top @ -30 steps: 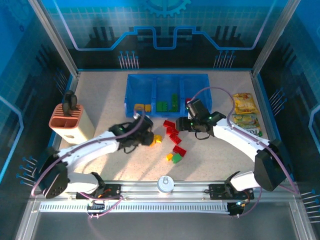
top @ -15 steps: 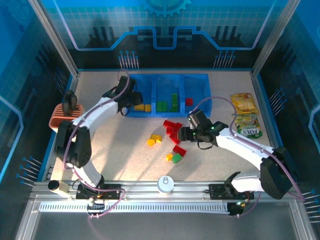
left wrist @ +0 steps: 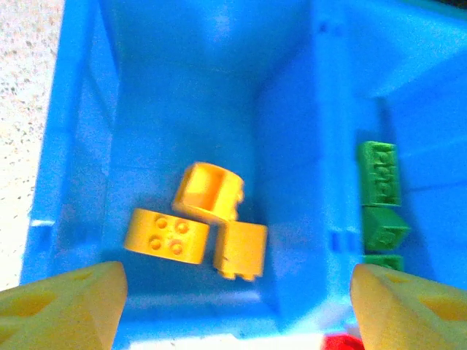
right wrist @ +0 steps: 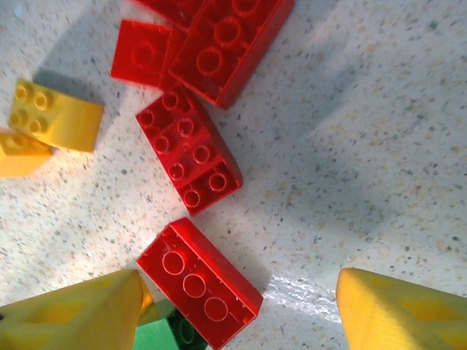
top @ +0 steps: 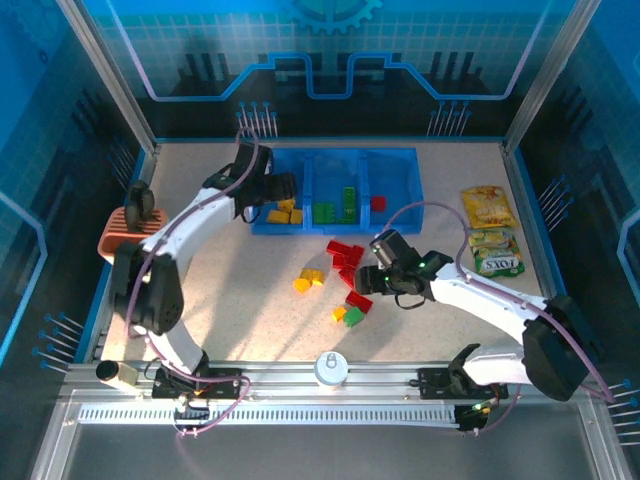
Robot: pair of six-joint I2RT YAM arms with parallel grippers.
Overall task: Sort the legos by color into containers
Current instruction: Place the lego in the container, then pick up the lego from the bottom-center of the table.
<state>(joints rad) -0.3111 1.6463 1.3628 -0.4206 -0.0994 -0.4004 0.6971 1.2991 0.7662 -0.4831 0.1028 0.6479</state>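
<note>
The blue tray (top: 392, 165) has three containers. My left gripper (left wrist: 233, 315) hangs open over the left container (left wrist: 182, 95), where three yellow legos (left wrist: 165, 235) lie below its spread fingertips (left wrist: 69, 302). In the top view this gripper (top: 283, 189) is above those yellow legos (top: 284, 212). Green legos (top: 336, 207) lie in the middle container and a red one (top: 377, 203) in the right. My right gripper (top: 363, 279) is open and low over the loose red legos (right wrist: 198, 292) on the table, with nothing between its fingers (right wrist: 73, 313).
Loose on the table are red legos (top: 345, 255), three yellow ones (top: 309, 280) and a green one (top: 354, 317). Snack packets (top: 487, 206) lie at the right. A salmon holder (top: 122, 238) stands at the left. A white round knob (top: 330, 367) sits on the near rail.
My left gripper has opened over the left container, and a yellow lego now lies there with the others. My right gripper has shifted slightly nearer, over the red legos.
</note>
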